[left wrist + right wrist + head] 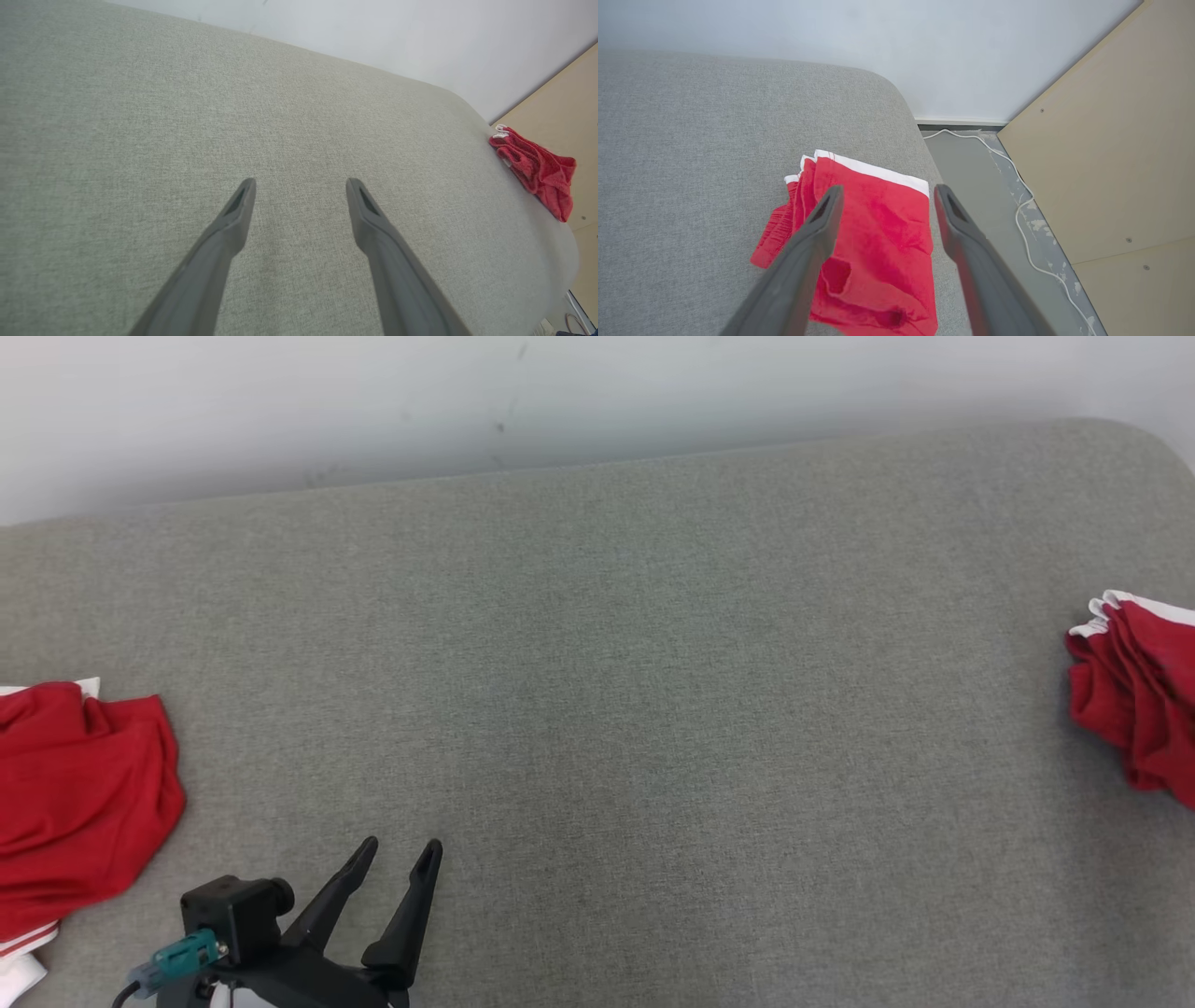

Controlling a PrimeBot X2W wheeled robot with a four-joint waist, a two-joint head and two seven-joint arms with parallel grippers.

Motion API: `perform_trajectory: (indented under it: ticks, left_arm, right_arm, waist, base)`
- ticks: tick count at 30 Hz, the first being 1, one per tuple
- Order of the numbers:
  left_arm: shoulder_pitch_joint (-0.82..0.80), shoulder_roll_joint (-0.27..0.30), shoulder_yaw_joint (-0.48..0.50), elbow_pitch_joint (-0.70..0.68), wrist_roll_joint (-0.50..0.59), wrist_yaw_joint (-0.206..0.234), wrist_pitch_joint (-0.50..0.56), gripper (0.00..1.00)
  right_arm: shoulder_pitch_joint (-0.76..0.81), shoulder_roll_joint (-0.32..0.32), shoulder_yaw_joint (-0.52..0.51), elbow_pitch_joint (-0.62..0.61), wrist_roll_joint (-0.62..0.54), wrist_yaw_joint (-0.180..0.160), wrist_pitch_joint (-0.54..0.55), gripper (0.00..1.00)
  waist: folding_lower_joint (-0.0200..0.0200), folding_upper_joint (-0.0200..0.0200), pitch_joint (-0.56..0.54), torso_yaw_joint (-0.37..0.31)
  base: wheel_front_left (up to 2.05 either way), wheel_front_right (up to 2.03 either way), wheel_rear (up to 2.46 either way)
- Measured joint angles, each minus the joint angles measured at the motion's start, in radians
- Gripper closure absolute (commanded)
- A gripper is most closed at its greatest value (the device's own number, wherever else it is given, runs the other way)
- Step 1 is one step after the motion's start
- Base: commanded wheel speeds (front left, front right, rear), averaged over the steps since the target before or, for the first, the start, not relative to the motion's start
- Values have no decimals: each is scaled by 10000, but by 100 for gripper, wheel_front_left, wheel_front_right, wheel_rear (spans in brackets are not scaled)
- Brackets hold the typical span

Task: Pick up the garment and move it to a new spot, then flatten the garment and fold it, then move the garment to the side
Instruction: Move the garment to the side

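A folded red garment point(1139, 700) with white trim lies at the right end of the grey padded surface point(597, 663), close to its edge. In the right wrist view my right gripper point(888, 189) hovers over this garment point(878, 233), open, nothing between the fingers. The left wrist view shows the same garment point(537, 168) far off at the right. My left gripper point(401, 847) sits low at the front left, open and empty, over bare fabric point(301, 183). A second, crumpled red garment point(75, 793) lies at the left edge, just left of that gripper.
A pale wall point(597, 392) runs behind the padded surface. Past its right end the floor drops away, with a white cable point(1022, 205) and a beige wooden panel point(1111, 163) standing there.
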State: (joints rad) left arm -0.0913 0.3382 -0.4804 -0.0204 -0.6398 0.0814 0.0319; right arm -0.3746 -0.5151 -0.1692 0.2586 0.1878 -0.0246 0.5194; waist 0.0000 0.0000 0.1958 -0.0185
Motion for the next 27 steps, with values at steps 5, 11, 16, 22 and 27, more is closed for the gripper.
perform_trajectory:
  ticks: [5,11,16,22,27]
  left_arm:
    - [3,-71,-21,61,0,-23,-4,0]
    - [8,-75,33,79,48,-21,-169,0]
    - [9,-50,127,42,207,-21,-548,0]
    - [-21,-67,224,19,537,-12,-1097,0]
    - [-49,-140,207,36,708,-10,-1444,0]
  right_arm:
    - [-3,-52,27,-67,-36,290,-614,0]
    - [22,692,36,-537,617,533,-1705,0]
    - [609,1668,119,-1273,1106,631,-2694,0]
    - [1542,2518,82,-2038,1517,686,-3868,0]
    - [2378,3173,102,-2612,1549,589,-4721,0]
  waist:
    - [0,-1,-152,217]
    - [0,-1,-402,464]
    - [-1,-1,-646,606]
    - [-1,-1,-914,780]
    - [-1,-1,-1084,1001]
  base:
    - [0,0,0]
    - [0,0,0]
    - [0,0,0]
    - [0,0,0]
    - [0,0,0]
